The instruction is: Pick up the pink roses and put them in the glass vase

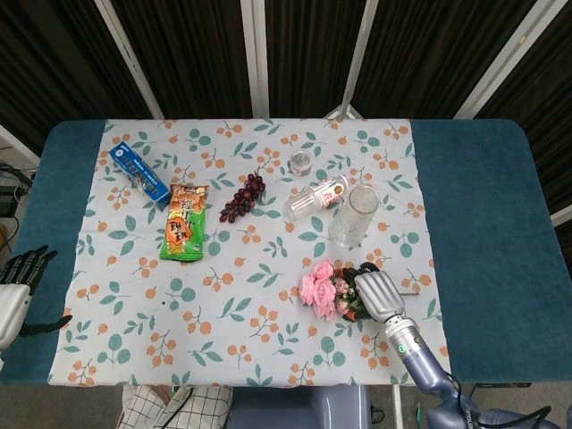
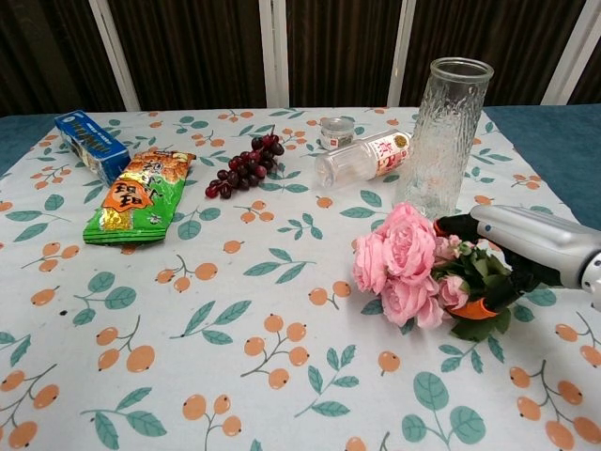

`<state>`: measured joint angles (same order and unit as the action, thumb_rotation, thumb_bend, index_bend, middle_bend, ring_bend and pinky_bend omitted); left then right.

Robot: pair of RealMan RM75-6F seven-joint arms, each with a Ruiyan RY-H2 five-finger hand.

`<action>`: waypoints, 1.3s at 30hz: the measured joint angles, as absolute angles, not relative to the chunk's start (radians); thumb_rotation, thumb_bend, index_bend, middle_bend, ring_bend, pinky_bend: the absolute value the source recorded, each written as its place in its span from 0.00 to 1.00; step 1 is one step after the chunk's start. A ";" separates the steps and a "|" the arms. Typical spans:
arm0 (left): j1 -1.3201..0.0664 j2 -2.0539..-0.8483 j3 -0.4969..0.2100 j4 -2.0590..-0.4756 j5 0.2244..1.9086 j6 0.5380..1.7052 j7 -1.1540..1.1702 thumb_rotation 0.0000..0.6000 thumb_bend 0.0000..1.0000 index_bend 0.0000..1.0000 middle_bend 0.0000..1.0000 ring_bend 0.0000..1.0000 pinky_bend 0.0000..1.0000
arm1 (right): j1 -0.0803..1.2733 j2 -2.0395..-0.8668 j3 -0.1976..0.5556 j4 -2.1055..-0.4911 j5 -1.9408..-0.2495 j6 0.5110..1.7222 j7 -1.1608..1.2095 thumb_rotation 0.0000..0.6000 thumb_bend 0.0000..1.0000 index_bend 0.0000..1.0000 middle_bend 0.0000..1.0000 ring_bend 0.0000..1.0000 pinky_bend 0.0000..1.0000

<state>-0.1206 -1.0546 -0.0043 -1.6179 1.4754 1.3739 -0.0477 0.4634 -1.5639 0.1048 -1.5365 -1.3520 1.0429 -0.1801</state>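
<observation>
Near the front right of the floral tablecloth (image 1: 232,313), the pink roses (image 2: 406,263) lie on their side, blooms pointing toward my left, leaves and stems toward my right. My right hand (image 1: 375,290) sits over the leafy stem end, fingers (image 2: 474,308) curled around the stems and foliage, so I have the bunch clamped; the blooms still rest on the cloth. Just behind the roses stands the glass vase (image 2: 443,132), upright, close to the flowers but apart from them.

Beyond the vase, a small clear bottle (image 2: 364,157) lies on its side, and a little jar (image 2: 336,132) stands just past it. Further toward my left is a bunch of dark grapes (image 2: 246,165), then a green snack packet (image 2: 133,195) lying flat, and a blue box (image 2: 91,144) near the far left corner of the cloth.

My left hand (image 1: 18,286) hangs off the left edge of the blue table (image 1: 483,206), well apart from everything, fingers spread and holding nothing.
</observation>
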 measured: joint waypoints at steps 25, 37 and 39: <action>-0.123 -1.056 -0.006 -1.628 1.481 1.378 -0.047 1.00 0.00 0.00 0.00 0.00 0.00 | 0.417 -1.185 0.456 -1.892 -1.143 1.212 0.249 1.00 0.29 0.48 0.52 0.52 0.32; -0.129 -1.056 -0.007 -1.636 1.473 1.367 -0.047 1.00 0.00 0.00 0.00 0.00 0.00 | 0.554 -1.361 0.691 -1.803 -0.943 1.304 0.480 1.00 0.29 0.35 0.48 0.42 0.32; -0.129 -1.055 -0.007 -1.636 1.471 1.365 -0.051 1.00 0.00 0.00 0.00 0.00 0.00 | 0.594 -1.420 0.704 -1.761 -0.928 1.318 0.489 1.00 0.29 0.32 0.46 0.40 0.32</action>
<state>-0.1290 -1.0550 -0.0075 -1.6363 1.4712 1.3645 -0.0512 0.5937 -1.4201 0.7040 -1.7614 -0.9280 1.3177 0.4886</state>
